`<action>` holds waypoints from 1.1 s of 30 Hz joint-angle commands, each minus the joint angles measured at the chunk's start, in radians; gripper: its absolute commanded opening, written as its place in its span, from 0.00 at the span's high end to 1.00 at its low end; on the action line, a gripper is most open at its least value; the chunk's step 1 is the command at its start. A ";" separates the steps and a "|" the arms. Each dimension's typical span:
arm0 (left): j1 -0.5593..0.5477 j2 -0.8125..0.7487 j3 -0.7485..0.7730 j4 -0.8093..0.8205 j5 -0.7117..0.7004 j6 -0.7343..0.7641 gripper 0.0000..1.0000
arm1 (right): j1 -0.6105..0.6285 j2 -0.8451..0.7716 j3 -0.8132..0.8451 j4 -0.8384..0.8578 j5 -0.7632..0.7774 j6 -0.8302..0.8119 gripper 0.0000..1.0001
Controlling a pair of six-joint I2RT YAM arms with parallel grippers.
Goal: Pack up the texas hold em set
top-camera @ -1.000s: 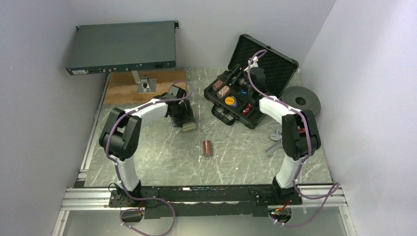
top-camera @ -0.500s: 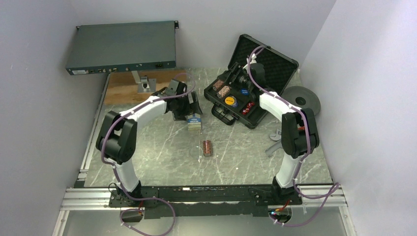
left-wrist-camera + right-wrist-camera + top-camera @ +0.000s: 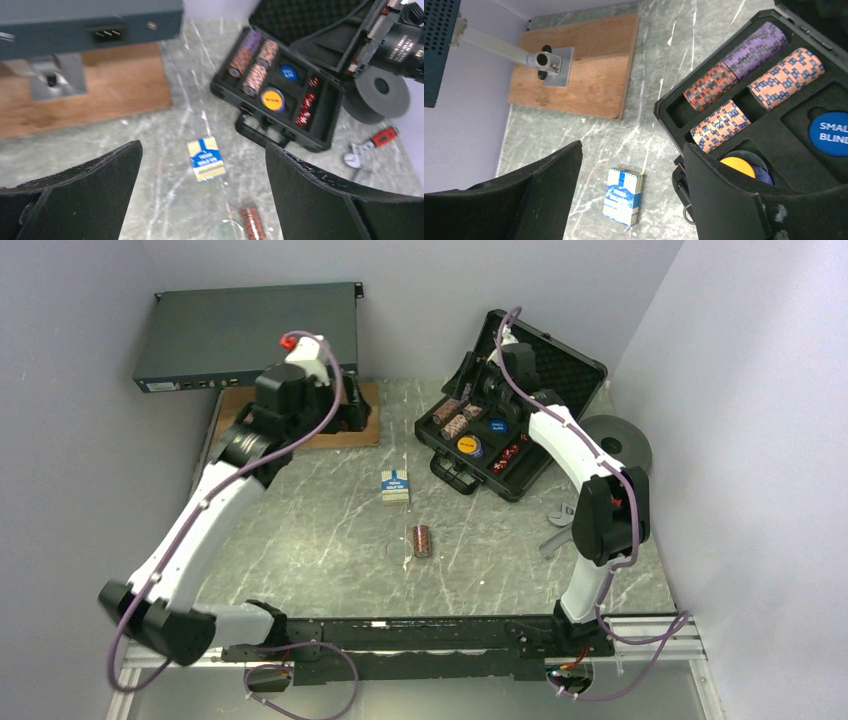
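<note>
The black case (image 3: 520,485) lies open at the back right with its lid up. Inside it are chip rolls (image 3: 455,420), a yellow button (image 3: 469,445), a blue button (image 3: 497,426) and red dice (image 3: 505,456). The blue-white card box (image 3: 396,486) lies flat on the table left of the case. One loose chip roll (image 3: 422,540) lies nearer the front. My left gripper (image 3: 348,418) hangs open high over the wooden board, nothing between its fingers (image 3: 201,146). My right gripper (image 3: 470,380) hovers open and empty (image 3: 632,146) above the case's left end.
A flat grey rack box (image 3: 250,335) stands at the back left on a bracket over a wooden board (image 3: 235,425). A grey disc (image 3: 612,445) sits right of the case. A wrench (image 3: 560,530) lies near the right arm.
The left gripper has let go of the card box, which now lies on the table, and the arm has risen and drawn back left. The right gripper has lifted and opened wider.
</note>
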 commanded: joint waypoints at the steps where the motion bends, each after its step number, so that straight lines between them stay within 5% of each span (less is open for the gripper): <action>1: 0.025 -0.109 -0.106 0.107 -0.096 0.138 0.00 | 0.070 -0.067 0.133 -0.190 0.175 -0.128 0.20; 12: 0.032 -0.293 -0.307 0.239 -0.311 0.233 0.00 | 0.270 0.078 0.461 -0.448 0.399 -0.180 0.08; 25: 0.007 -0.445 -0.420 0.328 -0.497 0.323 0.02 | 0.417 0.181 0.295 -0.467 0.435 -0.055 0.09; 33: 0.006 -0.452 -0.419 0.325 -0.482 0.318 0.03 | 0.434 0.349 0.403 -0.596 0.386 0.067 0.12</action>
